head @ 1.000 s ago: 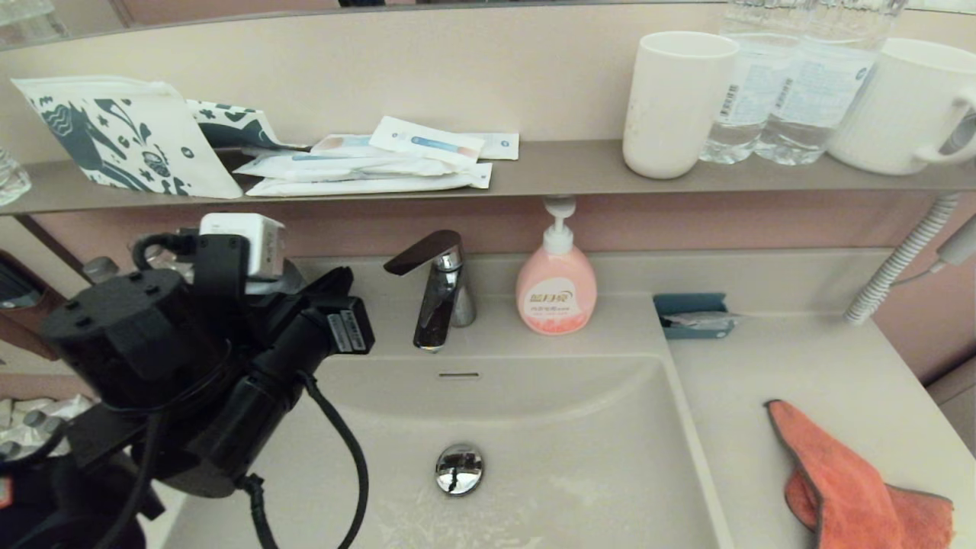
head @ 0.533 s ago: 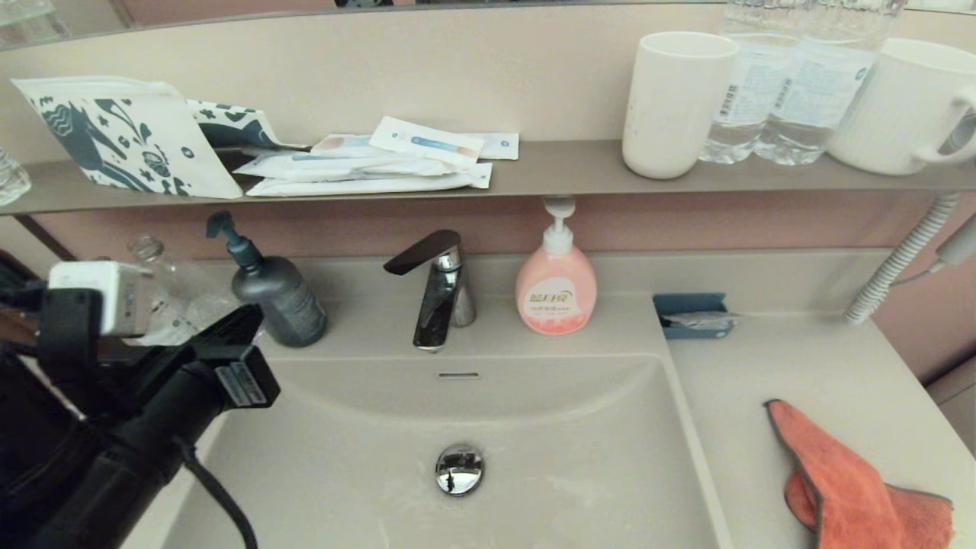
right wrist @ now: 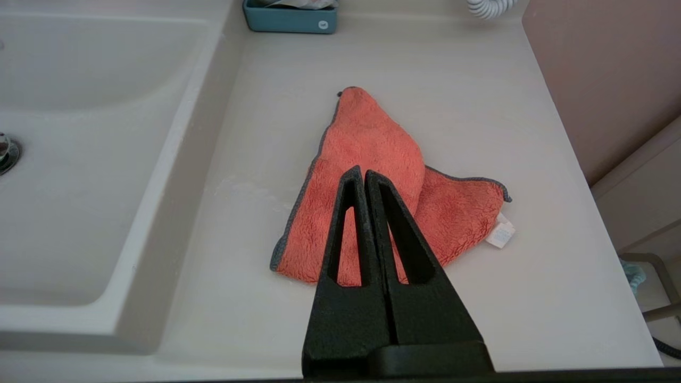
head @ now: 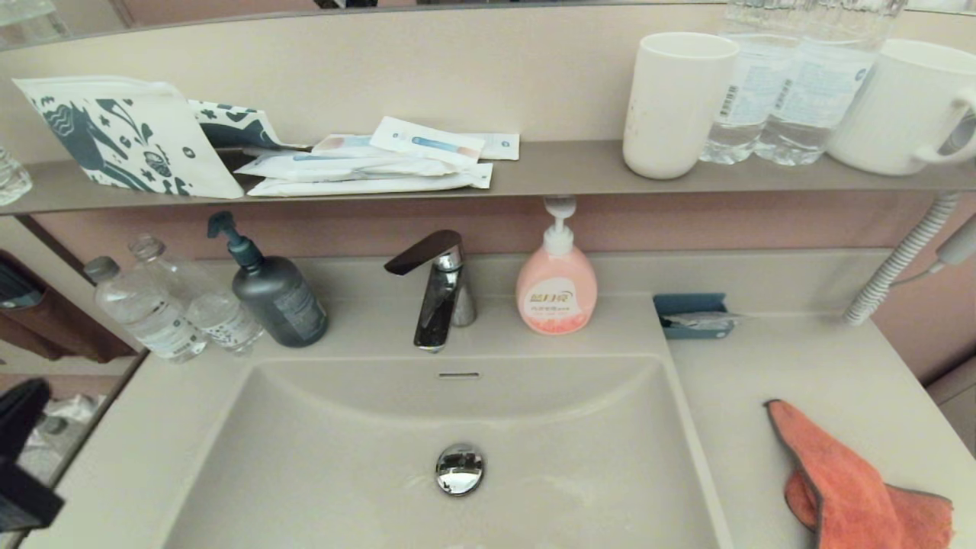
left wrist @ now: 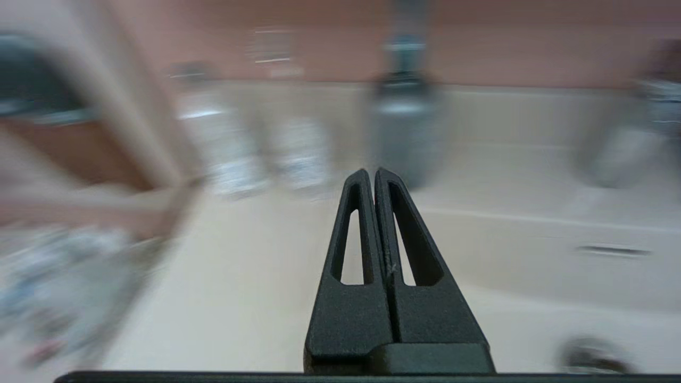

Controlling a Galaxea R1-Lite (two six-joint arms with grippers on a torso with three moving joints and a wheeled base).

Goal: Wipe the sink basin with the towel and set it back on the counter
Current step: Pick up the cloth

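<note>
The orange towel (head: 846, 480) lies crumpled on the beige counter (head: 762, 366) to the right of the sink basin (head: 343, 457). The basin holds nothing but its chrome drain plug (head: 459, 469). In the right wrist view my right gripper (right wrist: 364, 171) is shut with nothing in it. It is held back in front of the towel (right wrist: 372, 138), tips pointing forward toward it. My left gripper (left wrist: 374, 173) is shut and holds nothing. It is over the counter at the basin's left and points toward the bottles. Only a black piece of the left arm (head: 23, 457) shows in the head view.
A faucet (head: 438, 293) and pink soap dispenser (head: 557, 286) stand behind the basin. A dark pump bottle (head: 274, 293) and two water bottles (head: 152, 313) stand at the back left. A teal tray (head: 694, 314) sits at the back right. The shelf (head: 549, 171) above carries cups and packets.
My left arm has drawn back from over the basin's left side to the lower left edge of the head view, uncovering the pump bottle and water bottles. The towel has not moved.
</note>
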